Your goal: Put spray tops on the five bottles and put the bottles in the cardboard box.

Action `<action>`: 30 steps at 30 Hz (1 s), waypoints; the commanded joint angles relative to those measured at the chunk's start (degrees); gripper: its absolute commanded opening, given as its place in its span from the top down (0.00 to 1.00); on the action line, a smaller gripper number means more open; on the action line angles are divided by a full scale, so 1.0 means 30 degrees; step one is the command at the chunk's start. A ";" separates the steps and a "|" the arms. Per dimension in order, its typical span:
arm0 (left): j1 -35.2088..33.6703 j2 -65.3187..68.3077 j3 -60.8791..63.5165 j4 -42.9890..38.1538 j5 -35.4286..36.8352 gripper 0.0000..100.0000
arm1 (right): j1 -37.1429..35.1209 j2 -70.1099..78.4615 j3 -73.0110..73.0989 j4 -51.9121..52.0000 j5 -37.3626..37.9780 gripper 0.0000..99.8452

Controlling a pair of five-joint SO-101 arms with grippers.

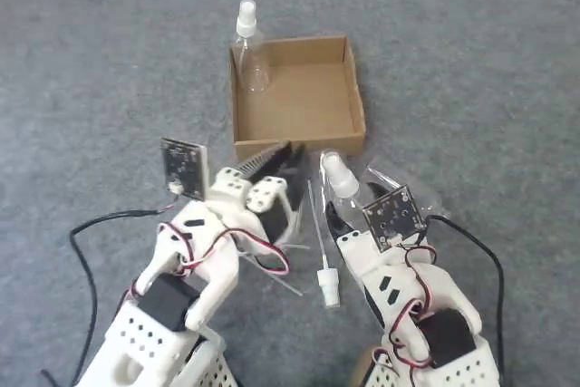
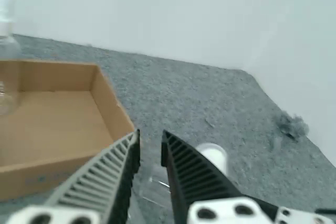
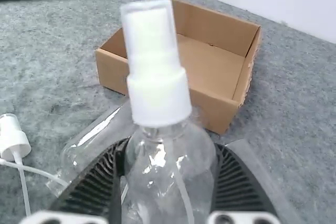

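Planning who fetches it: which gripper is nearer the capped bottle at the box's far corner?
Left. The left gripper sits at the cardboard box's near wall, across from the capped bottle; the right gripper, clamping another bottle, is farther back.

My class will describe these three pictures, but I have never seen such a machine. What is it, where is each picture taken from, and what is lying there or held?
These are two white robot arms, each ending in a black two-fingered gripper. One picture looks down from a fixed camera; the other two come from cameras on the arms' wrists. The right gripper clamps a clear plastic bottle with a white spray top. The left gripper seems empty, jaws slightly apart. On the grey carpet-like surface sit a brown cardboard box, a second capped bottle at its far corner, and a loose white spray top.
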 commanded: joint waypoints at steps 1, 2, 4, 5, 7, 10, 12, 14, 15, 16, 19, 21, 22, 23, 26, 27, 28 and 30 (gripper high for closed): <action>-0.0996 -0.0440 -0.1245 0.0000 0.0059 0.94 | 0.0132 -0.0278 -0.0410 -0.0923 0.0117 0.92; -0.1055 -0.0440 -0.1216 0.0000 0.0352 0.94 | 0.0132 -0.0278 -0.0410 -0.0952 0.0117 0.92; -0.1026 -0.0440 -0.1128 0.0000 0.0791 0.94 | 0.0132 -0.0278 -0.0440 -0.1011 0.0117 0.92; -0.0938 -0.0440 -0.1070 0.0000 0.0850 0.94 | 0.0103 -0.0278 -0.0440 -0.1158 0.0147 0.92; -0.0821 -0.0440 -0.0718 0.0000 0.0850 0.94 | -0.0396 -0.0278 -0.0440 -0.1245 0.0176 0.92; -0.0293 -0.0410 -0.0337 0.0000 0.0821 0.94 | -0.1451 -0.0278 -0.0440 -0.1187 0.0586 0.92; 0.0264 -0.0410 -0.0073 0.0000 0.0586 0.94 | -0.1978 -0.0278 -0.0440 -0.1187 0.0967 0.92; 0.0821 -0.0410 0.0249 0.0000 -0.0322 0.94 | -0.2183 -0.0278 -0.0440 -0.1187 0.1055 0.92; 0.1143 -0.0410 0.0454 0.0000 -0.0674 0.94 | -0.2212 -0.0278 -0.0440 -0.1187 0.1055 0.92; 0.1436 -0.0410 0.0630 0.0000 -0.0967 0.94 | -0.2212 -0.0278 -0.0440 -0.1187 0.1055 0.92; 0.2491 -0.0440 0.0923 0.0000 -0.1348 0.94 | -0.2212 -0.0278 -0.0322 -0.1187 0.1084 0.92; 0.3018 -0.0440 0.0982 0.0000 -0.1319 0.94 | -0.2183 -0.0278 -0.0293 -0.1158 0.1084 0.92; 0.3048 -0.0440 0.1011 0.0000 -0.1319 0.94 | -0.2125 -0.0278 -0.0293 -0.1158 0.1084 0.92; 0.3048 -0.0440 0.1011 0.0000 -0.1319 0.94 | -0.2125 -0.0249 -0.0264 -0.1158 0.1084 0.92; 0.3106 -0.0440 0.1040 0.0029 -0.1319 0.94 | -0.2125 -0.0249 -0.0264 -0.1128 0.1084 0.92; 0.3136 -0.0440 0.1040 0.0059 -0.1319 0.94 | -0.2125 -0.0249 -0.0264 -0.1128 0.1084 0.92; 0.3136 -0.0440 0.1040 0.0059 -0.1319 0.94 | -0.2125 -0.0249 -0.0264 -0.1128 0.1084 0.92; 0.3136 -0.0440 0.1040 0.0059 -0.1319 0.94 | -0.2125 -0.0249 -0.0117 -0.1128 0.1084 0.92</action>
